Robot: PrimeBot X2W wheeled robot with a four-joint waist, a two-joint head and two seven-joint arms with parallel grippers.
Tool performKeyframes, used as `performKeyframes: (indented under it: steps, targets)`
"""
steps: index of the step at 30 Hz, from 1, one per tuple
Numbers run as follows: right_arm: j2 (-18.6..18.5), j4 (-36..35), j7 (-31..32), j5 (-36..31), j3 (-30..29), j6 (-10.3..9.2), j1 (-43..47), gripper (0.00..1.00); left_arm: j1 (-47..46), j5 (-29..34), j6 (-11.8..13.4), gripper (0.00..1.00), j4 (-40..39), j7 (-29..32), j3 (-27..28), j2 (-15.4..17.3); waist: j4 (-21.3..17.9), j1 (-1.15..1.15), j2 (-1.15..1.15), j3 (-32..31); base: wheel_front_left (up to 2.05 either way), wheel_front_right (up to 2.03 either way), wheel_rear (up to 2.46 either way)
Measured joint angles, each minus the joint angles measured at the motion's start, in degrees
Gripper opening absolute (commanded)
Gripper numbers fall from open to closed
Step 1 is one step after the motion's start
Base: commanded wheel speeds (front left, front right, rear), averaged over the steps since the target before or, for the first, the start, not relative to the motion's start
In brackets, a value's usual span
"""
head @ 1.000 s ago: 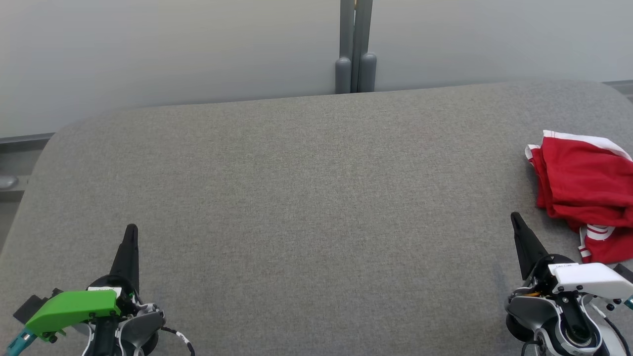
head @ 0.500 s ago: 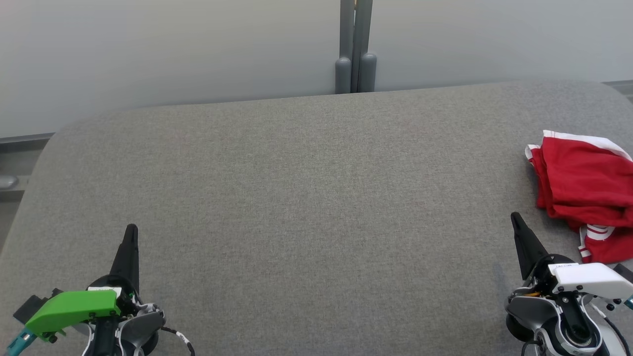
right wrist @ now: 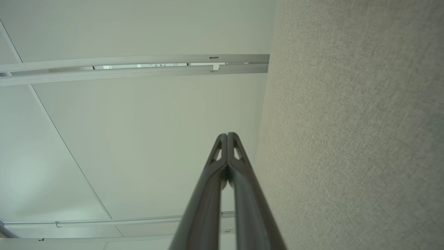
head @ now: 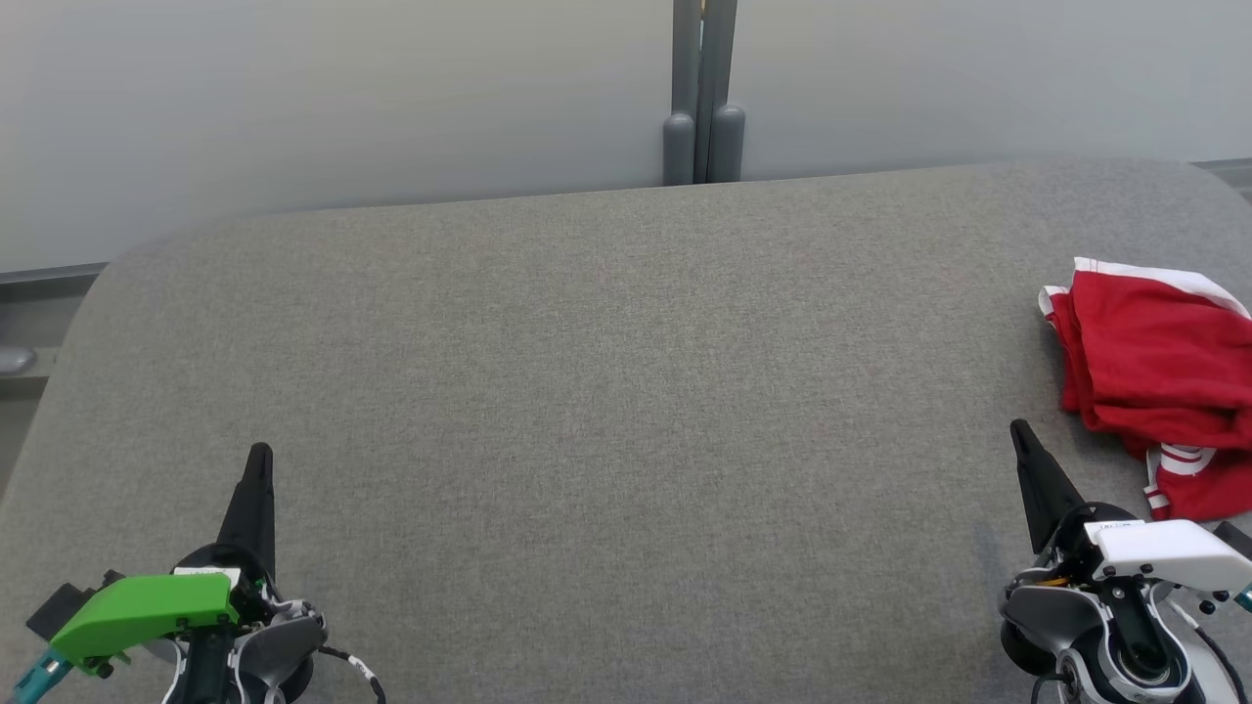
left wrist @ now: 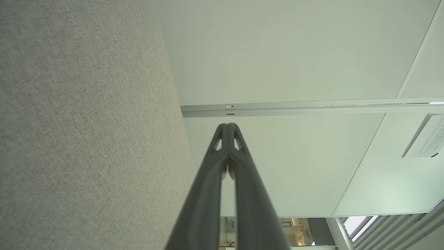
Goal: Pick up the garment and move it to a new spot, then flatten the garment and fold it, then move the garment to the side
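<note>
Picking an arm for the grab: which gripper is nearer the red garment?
Right. The right gripper sits close beside the garment, not touching; the left gripper is far across.

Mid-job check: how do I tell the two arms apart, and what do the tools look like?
The left tool and right tool match: two long dark grey fingers tapering to a point, small cut-outs near the tips. The left wrist has a bright green cover and a black-and-white cable; the right wrist has a white cover.
</note>
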Motion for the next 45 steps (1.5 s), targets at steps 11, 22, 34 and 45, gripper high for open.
performKeyframes:
  steps: [11,22,34,45]
  targets:
    - [0.00,-0.01,0.00,0.00,0.00,0.00,0.00,0.00,0.00,0.00,0.00,0.00,0.00,0.00,0.00,0.00,0.00,0.00,0.00,0.00,0.00,0.00,0.00]
    - [0.00,-0.01,0.00,0.00,0.00,0.00,-0.01,0.00,0.00,0.00,0.00,0.00,0.00,0.00,0.00,0.00,0.00,0.00,0.00,0.00,0.00,0.00,0.00]
    - [0.00,-0.01,0.00,0.00,0.00,0.00,-0.01,0.00,0.00,0.00,0.00,0.00,0.00,0.00,0.00,0.00,0.00,0.00,0.00,0.00,0.00,0.00,0.00]
    - [0.00,-0.01,0.00,0.00,0.00,0.00,-0.01,0.00,0.00,0.00,0.00,0.00,0.00,0.00,0.00,0.00,0.00,0.00,0.00,0.00,0.00,0.00,0.00]
